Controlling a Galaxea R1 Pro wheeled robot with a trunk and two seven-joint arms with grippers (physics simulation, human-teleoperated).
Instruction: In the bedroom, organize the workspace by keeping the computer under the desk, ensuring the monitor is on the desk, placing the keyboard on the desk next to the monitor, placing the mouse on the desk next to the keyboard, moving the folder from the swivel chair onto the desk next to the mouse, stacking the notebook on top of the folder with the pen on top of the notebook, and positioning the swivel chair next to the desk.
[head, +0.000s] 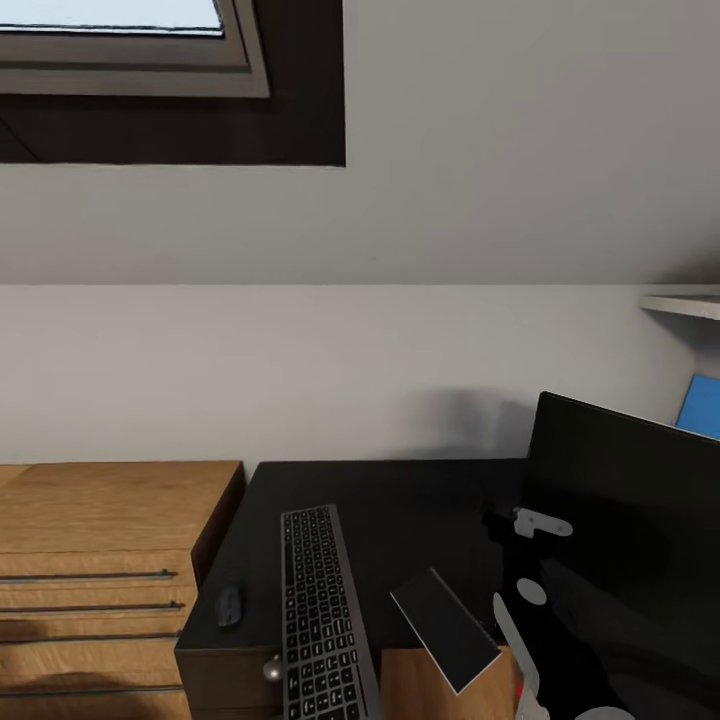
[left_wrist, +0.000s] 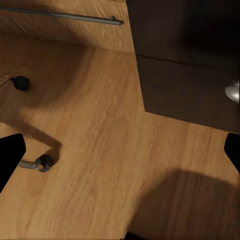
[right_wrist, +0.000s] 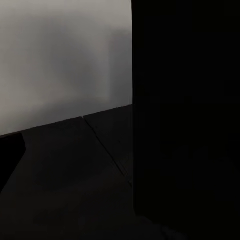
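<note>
— Black worktop against the white wall: what sits there?
— Keyboard, mouse beside it, monitor at right, notebook tilted at the edge.
— Grippers?
— Left gripper spread over wooden floor; right's state can't be told.

The glossy black worktop stands against the pale wall. On it a long dark grey keyboard with rows of grey keys lies flat, running lengthwise from the front edge toward the wall. A tiny rounded black mouse rests just beside the keyboard, apart from it, near the worktop's corner. A thin dark-grey rectangular notebook with a lighter border lies askew on the keyboard's other side, overhanging the front edge. A wide black flat monitor stands upright close by; in the right wrist view its dark screen rises just ahead of the right fingers.
</note>
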